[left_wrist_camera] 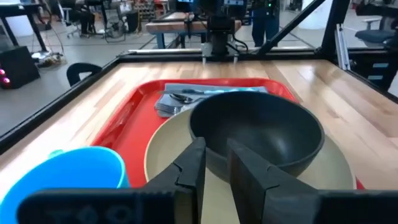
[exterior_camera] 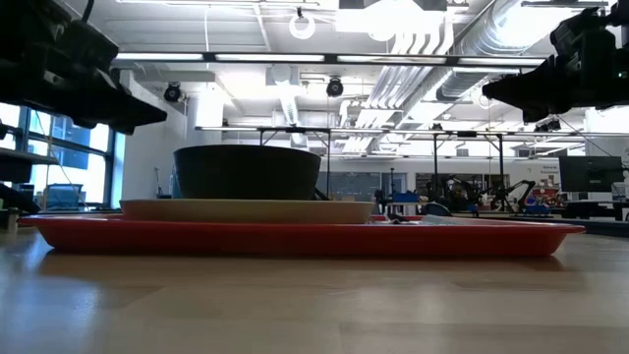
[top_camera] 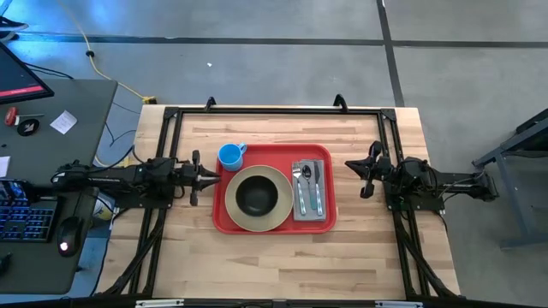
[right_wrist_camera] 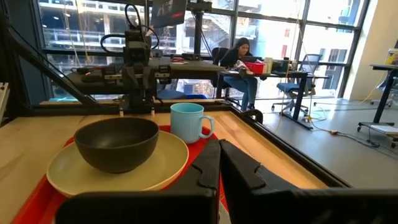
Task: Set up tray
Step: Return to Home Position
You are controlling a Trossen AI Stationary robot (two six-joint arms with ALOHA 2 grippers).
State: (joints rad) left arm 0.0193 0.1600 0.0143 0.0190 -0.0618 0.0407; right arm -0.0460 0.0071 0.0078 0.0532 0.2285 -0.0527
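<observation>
Wood table (top_camera: 282, 265): tray (top_camera: 221, 214) looks fully set between both grippers. Left gripper (top_camera: 214, 179) slightly parted, empty; right gripper (top_camera: 353, 164) closed, empty, backed clear.

A wooden table (top_camera: 282, 257) framed by black rails carries the red tray (top_camera: 224, 218) at its middle; a blue mug (top_camera: 229, 156) stands in the tray's corner
</observation>
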